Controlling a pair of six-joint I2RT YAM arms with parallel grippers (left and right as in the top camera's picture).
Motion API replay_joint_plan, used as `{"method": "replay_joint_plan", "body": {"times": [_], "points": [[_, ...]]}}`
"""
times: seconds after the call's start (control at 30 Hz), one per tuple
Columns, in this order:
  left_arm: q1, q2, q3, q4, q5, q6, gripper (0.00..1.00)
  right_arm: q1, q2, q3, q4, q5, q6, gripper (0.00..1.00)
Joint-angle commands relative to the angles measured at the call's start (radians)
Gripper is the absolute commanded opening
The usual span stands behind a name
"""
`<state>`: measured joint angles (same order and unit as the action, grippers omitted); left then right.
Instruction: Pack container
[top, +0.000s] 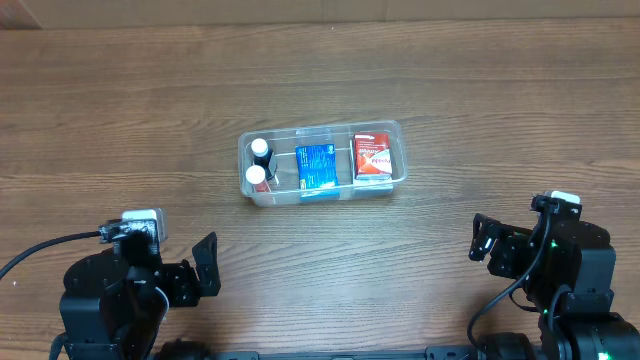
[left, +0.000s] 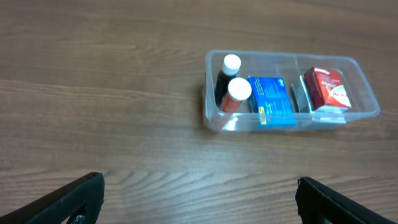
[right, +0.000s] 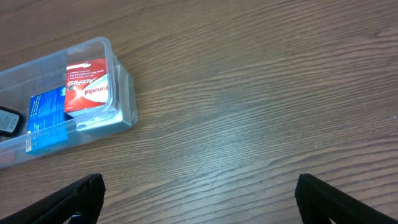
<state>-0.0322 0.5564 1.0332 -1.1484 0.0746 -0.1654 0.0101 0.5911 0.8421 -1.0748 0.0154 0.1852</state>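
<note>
The clear plastic container sits mid-table. Inside it stand two white-capped bottles at the left end, a blue box in the middle and a red box at the right end. The container also shows in the left wrist view and the right wrist view. My left gripper is open and empty near the front left, well short of the container; its fingers frame bare wood. My right gripper is open and empty at the front right.
The wooden table surrounds the container on all sides. A pale wall edge runs along the far side of the table. A black cable trails from the left arm.
</note>
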Motion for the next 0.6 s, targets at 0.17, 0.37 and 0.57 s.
{"method": "replay_joint_plan", "body": {"times": [0.17,0.37,0.57], "points": [[-0.003,-0.006,-0.006,-0.011,-0.007,-0.017,1.0,0.003,-0.012,-0.006,-0.013,0.013,-0.003,1.0],[-0.003,-0.006,-0.006,-0.011,-0.007,-0.018,1.0,0.013,-0.089,-0.024,-0.038,0.01,-0.015,1.0],[-0.003,-0.006,-0.006,-0.011,-0.007,-0.018,1.0,0.03,-0.303,-0.212,0.149,-0.011,-0.05,1.0]]}}
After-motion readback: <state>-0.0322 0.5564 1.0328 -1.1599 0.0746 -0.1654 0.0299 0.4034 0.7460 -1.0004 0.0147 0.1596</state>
